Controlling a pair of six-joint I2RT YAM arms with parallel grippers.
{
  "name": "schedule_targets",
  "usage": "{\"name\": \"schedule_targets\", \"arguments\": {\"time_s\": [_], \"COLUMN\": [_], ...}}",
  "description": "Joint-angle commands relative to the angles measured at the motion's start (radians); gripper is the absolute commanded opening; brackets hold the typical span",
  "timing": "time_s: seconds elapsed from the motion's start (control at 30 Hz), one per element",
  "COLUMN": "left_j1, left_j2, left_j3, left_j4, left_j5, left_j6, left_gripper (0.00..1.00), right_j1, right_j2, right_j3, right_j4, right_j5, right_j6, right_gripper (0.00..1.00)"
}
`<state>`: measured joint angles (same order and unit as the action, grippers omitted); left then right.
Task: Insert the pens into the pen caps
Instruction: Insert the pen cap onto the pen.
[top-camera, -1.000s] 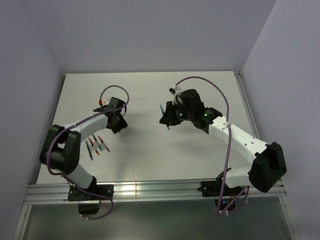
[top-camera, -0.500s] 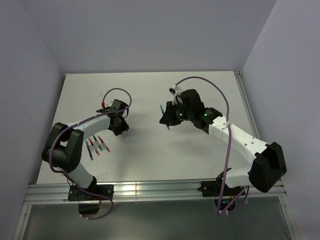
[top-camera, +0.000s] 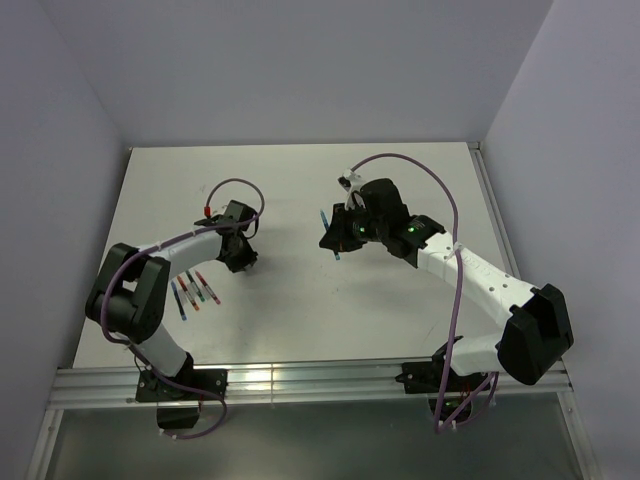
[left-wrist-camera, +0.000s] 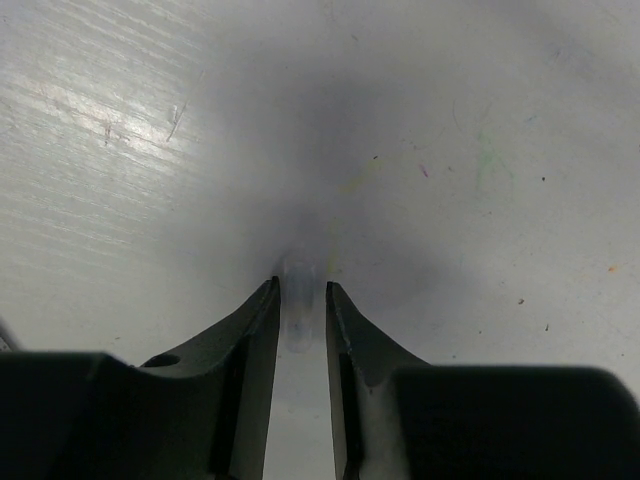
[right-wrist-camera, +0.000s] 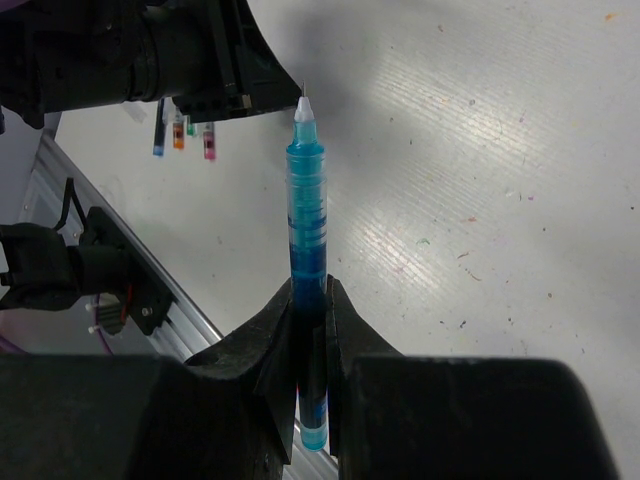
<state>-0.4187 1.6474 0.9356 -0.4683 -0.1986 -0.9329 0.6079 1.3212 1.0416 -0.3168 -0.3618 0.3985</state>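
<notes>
Top view, both arms reaching in over the table (top-camera: 300, 180).

Right gripper (right-wrist-camera: 310, 288): jaws clamped narrow on one blue pen (right-wrist-camera: 305, 210). The pen is held by its lower barrel and runs straight out past the fingertips, with its white nib and fine point at the free end. It is carried above the table, not lying on it. From above, this gripper sits right of centre, well apart from the other one.

Left gripper (left-wrist-camera: 300, 292): down close to the table surface, left of centre. Jaws are narrow, one finger on each side of one pen cap (left-wrist-camera: 298, 318). The cap is small, pale and see-through, and it shows blurred in the slot between the fingertips. I cannot tell whether the pads are pressing on it or just flanking it, or whether the cap is lying down or standing.

Loose pens (top-camera: 191, 291): a short row on the table near the left arm (top-camera: 150, 262), just beside its forearm, side by side and roughly parallel. In the right wrist view I count four, partly tucked behind the left arm: one blue, one orange-red, one green, one pink. From above I can also count four.

Caps counted: one. Any caps on the row pens I cannot make out.
</notes>
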Motion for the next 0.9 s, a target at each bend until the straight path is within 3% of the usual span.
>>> {"name": "schedule_targets", "arguments": {"time_s": [0.0, 0.1, 0.17, 0.33, 0.47, 0.7, 0.87], "left_j1": [-0.008, -0.009, -0.011, -0.008, 0.024, 0.104, 0.143], "left_j2": [0.02, 0.022, 0.019, -0.067, -0.185, -0.288, -0.282], "left_j3": [-0.018, -0.026, -0.029, 0.051, 0.167, 0.192, 0.059], "left_j4": [0.01, 0.013, 0.016, 0.007, 0.104, 0.459, 0.972], "left_j5": [0.002, 0.005, 0.019, 0.053, 0.227, 0.626, 0.826], "left_j6": [-0.009, -0.007, -0.003, 0.054, 0.104, 0.05, -0.183], "left_gripper": [0.29, 0.21, 0.01, 0.0, 0.0, 0.0, 0.0], "right_j1": [-0.007, -0.007, -0.007, -0.007, -0.007, -0.005, 0.004], "right_j2": [-0.011, -0.014, -0.016, -0.033, -0.051, -0.065, -0.036], "right_j3": [0.008, 0.009, 0.009, 0.011, -0.002, 0.046, 0.155], "right_j4": [0.01, 0.01, 0.008, 0.012, 0.045, 0.123, 0.153], "right_j5": [-0.006, -0.008, -0.012, -0.014, -0.043, -0.207, -0.215], "right_j6": [-0.018, -0.018, -0.018, -0.024, -0.027, 0.037, 0.092], "right_gripper": [0.0, 0.0, 0.0, 0.0, 0.0, 0.0, 0.0]}}
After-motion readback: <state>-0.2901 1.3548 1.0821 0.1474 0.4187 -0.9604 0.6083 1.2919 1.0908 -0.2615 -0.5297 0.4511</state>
